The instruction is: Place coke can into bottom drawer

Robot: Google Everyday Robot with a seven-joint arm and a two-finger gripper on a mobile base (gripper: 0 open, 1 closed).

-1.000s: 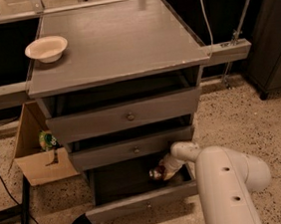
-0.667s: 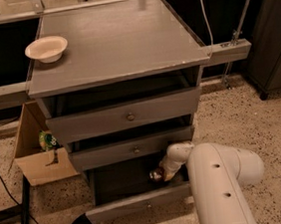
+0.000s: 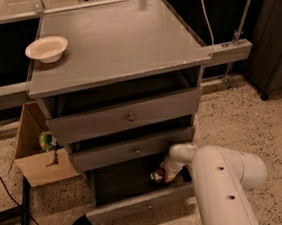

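The bottom drawer (image 3: 140, 205) of the grey cabinet is pulled open, its narrow front panel with a small knob towards me and its inside dark. My white arm reaches down from the lower right into the drawer's right side. The gripper (image 3: 161, 174) is at the arm's tip, inside the drawer opening. The coke can (image 3: 157, 175) shows there as a small reddish shape with a silver end, right at the gripper. I cannot tell whether it rests on the drawer floor.
A white bowl (image 3: 47, 48) sits on the cabinet top (image 3: 118, 41) at the left. The two upper drawers (image 3: 126, 117) stand slightly open. A cardboard box (image 3: 37, 150) stands left of the cabinet. Cables and a dark object lie on the speckled floor at lower left.
The arm's wrist has shifted slightly left, further into the bottom drawer. The can stays at about the same spot at the gripper. The drawers have not moved.
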